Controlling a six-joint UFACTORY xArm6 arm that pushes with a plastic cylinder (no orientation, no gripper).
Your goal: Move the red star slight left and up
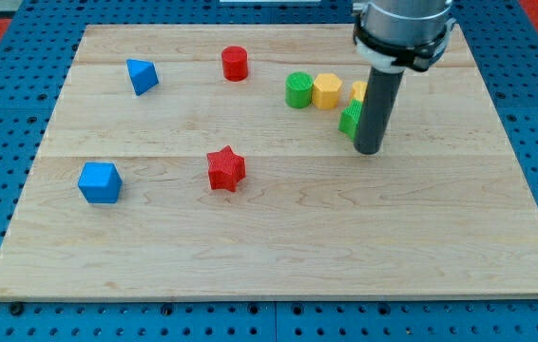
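The red star (226, 169) lies flat on the wooden board (278, 256), a little left of the board's middle and in its nearer half, with bare wood all around it and nothing touching it. My tip (369, 150) stands well to the star's right and slightly farther back, planted on the board and not in contact with the star; the rod is a plain dark cylinder hanging from a grey collar, so it has no jaws to open or close and it holds nothing. Just left of the rod, a green block (350, 121) sits pressed against or directly beside it, partly hidden, its shape unclear; a yellow block (358, 91) peeks out behind the rod in the same way. Farther left of those, a yellow hexagonal block (326, 90) and a green cylinder (298, 90) sit side by side, touching. A red cylinder (235, 64) stands far back, almost straight behind the star. A blue triangular block (142, 76) lies at the far left, and a blue cube-like block (99, 182) rests left of the star, near the board's left edge. No writing or labels can be read anywhere. The board rests on a blue perforated table (3, 142).
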